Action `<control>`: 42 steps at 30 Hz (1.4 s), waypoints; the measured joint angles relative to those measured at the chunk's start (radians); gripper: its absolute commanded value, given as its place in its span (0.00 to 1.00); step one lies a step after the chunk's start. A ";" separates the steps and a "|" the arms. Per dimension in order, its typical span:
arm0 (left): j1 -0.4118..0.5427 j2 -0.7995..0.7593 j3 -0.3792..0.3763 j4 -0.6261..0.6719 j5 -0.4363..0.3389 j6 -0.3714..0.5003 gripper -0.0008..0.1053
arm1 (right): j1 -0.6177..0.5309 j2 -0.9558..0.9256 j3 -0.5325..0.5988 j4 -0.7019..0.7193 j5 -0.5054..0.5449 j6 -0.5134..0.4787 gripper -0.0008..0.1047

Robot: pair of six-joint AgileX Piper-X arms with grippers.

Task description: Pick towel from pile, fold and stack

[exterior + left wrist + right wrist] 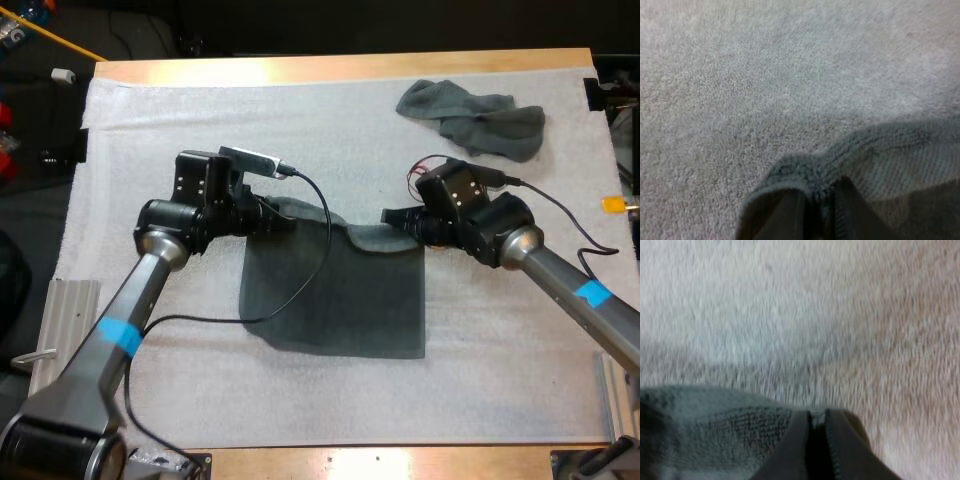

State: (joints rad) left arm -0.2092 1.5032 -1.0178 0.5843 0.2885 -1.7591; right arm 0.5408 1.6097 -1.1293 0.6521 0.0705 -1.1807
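— What takes up most of the high view?
— The wooden table (350, 68), almost wholly covered by the white mat (300, 110).
— And the towels?
— The spread towel (340, 295) is held up by its upper edge at the frame's centre. The crumpled towel (475, 118) sits at the upper right, well apart from it.
— The grippers?
— The left gripper (275, 215), left of centre, is clamped on the spread towel's upper left corner. The right gripper (400, 222), right of centre, pinches its upper right corner. Both wrist views show black fingers (785, 215) (790, 450) pressing the hem from both sides, over the mat.
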 measured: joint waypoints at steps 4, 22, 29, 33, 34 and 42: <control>0.000 0.048 0.000 -0.042 -0.010 0.000 0.01 | -0.008 0.026 0.000 -0.061 0.001 0.001 0.01; 0.000 0.100 -0.029 -0.154 -0.022 0.001 0.66 | -0.009 0.051 0.007 -0.343 0.004 0.006 0.54; 0.000 0.051 -0.112 -0.025 -0.022 0.092 0.65 | -0.009 0.030 0.007 -0.372 0.004 -0.023 0.62; 0.000 -0.039 -0.114 0.062 -0.026 0.139 0.65 | -0.009 -0.025 0.007 -0.362 0.002 -0.073 0.62; 0.000 -0.061 -0.114 0.082 -0.026 0.141 0.65 | -0.009 -0.045 0.007 -0.353 0.002 -0.083 0.62; 0.000 -0.237 -0.114 0.214 -0.026 0.141 0.65 | -0.009 -0.223 0.007 -0.167 0.002 -0.169 0.62</control>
State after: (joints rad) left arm -0.2092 1.2658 -1.1321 0.7981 0.2624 -1.6179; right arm 0.5322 1.3871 -1.1225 0.4847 0.0727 -1.3498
